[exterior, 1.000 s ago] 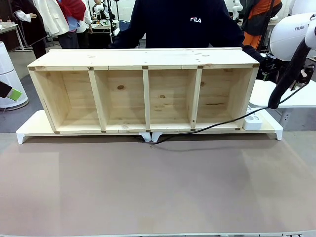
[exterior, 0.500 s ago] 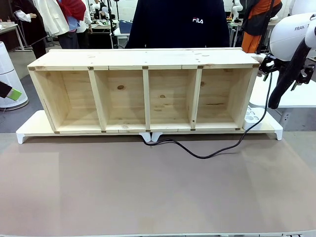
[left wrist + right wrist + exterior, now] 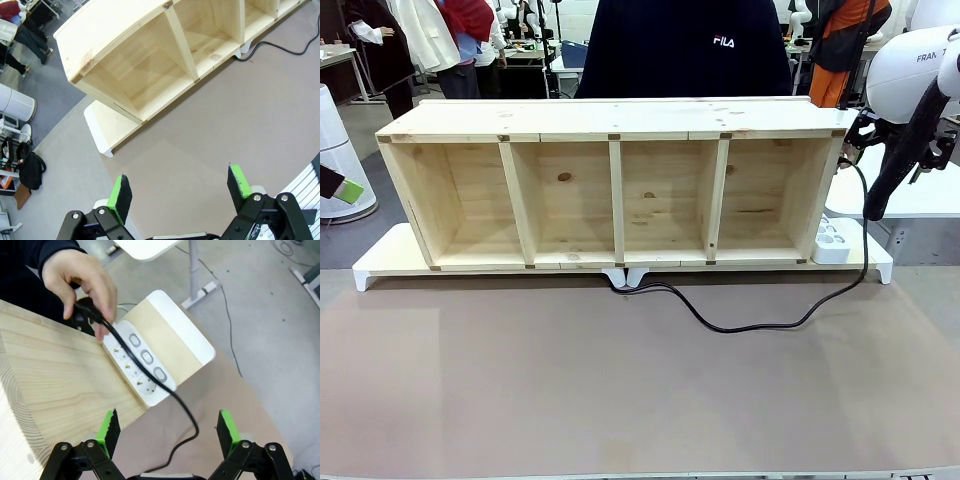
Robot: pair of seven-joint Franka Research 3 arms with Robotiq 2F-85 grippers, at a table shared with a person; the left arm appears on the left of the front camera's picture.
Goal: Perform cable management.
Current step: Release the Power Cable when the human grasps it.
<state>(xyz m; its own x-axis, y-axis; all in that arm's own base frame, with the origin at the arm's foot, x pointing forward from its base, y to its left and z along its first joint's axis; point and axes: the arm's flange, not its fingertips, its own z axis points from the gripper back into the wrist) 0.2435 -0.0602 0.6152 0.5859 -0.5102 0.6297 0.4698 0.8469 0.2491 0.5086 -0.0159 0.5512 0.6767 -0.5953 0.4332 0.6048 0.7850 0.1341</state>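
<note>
The black cable comes out from under the middle of the wooden shelf, loops across the brown table and climbs past the shelf's right end. In the right wrist view a person's hand holds its round black plug above the white power strip, and the cable hangs down from the plug. My right gripper is open, above and apart from the cable, with nothing between its fingers. My left gripper is open over bare table, far from the cable.
The four-bay shelf stands on a white-edged board across the table's far half. The power strip lies at that board's right end. A white side table stands behind my right arm. The person stands behind the shelf.
The cable, stretched taut along the shelf's base a second ago, now lies in a slack loop on the table. The person's hand has lifted its plug end to the shelf's top right corner.
</note>
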